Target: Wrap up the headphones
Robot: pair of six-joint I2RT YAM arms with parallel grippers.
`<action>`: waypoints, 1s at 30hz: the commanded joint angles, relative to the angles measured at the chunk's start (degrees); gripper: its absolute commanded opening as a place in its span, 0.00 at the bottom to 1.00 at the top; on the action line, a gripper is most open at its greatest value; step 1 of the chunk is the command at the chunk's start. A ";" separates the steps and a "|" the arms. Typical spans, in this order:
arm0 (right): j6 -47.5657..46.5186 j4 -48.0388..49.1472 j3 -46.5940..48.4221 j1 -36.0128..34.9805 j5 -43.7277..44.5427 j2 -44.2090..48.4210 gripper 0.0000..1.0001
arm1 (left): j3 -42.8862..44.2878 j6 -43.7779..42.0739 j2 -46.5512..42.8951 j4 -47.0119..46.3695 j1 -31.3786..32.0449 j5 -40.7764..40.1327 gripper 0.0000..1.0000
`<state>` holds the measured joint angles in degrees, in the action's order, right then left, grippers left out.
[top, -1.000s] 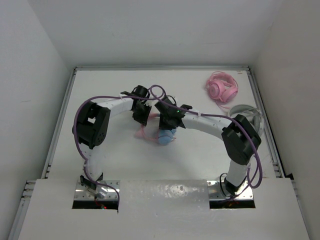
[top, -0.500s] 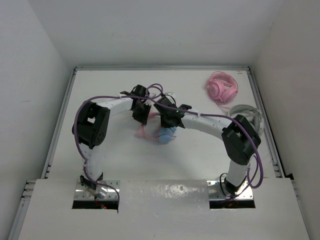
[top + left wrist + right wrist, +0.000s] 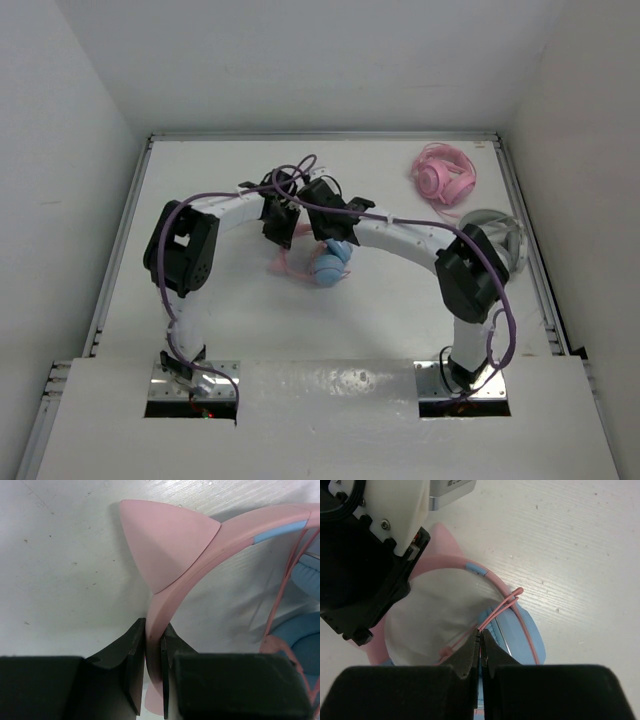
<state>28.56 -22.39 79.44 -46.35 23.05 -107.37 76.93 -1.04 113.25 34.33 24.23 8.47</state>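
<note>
Your left fingers [image 3: 130, 666] were clamped on the pink headband [image 3: 235, 527] of the blue cat-ear headphones [image 3: 331, 266]; your right fingers [image 3: 465, 659] pinched the thin pink cable [image 3: 500, 609]. Gentle, snug loops were best.

I can't make out any writing from here. No text, brand, label or number is legible on the headphones [image 3: 330, 268] or anywhere else in my three views.
</note>
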 commanded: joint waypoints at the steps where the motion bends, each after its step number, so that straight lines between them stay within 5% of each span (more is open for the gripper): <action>1: -3.68 -0.45 4.14 -0.67 -3.36 -0.47 0.00 | 2.79 -2.21 -3.04 -1.45 0.29 0.76 0.00; 4: -3.33 -4.84 7.74 0.38 -3.80 -0.21 0.07 | 4.89 -2.92 -2.34 -0.23 0.21 -0.03 0.00; 11: -3.76 -9.42 6.61 8.28 -14.32 5.15 0.60 | 8.15 2.69 -2.42 -0.05 -0.06 2.60 0.00; 15: -12.27 -12.59 2.50 11.63 -22.86 5.59 0.66 | 8.50 2.80 -2.33 0.04 -0.06 2.17 0.00; 20: -24.75 -5.21 -6.66 12.42 -25.59 12.19 0.79 | 8.68 2.27 -2.07 0.57 0.03 1.55 0.00; 30: -27.94 -2.92 -2.98 12.33 -25.87 5.25 0.80 | 9.47 1.83 -2.16 1.53 0.03 1.11 0.00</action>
<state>2.85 -28.95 73.80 -33.89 -3.27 -100.01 83.37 0.43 113.25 36.73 24.03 8.03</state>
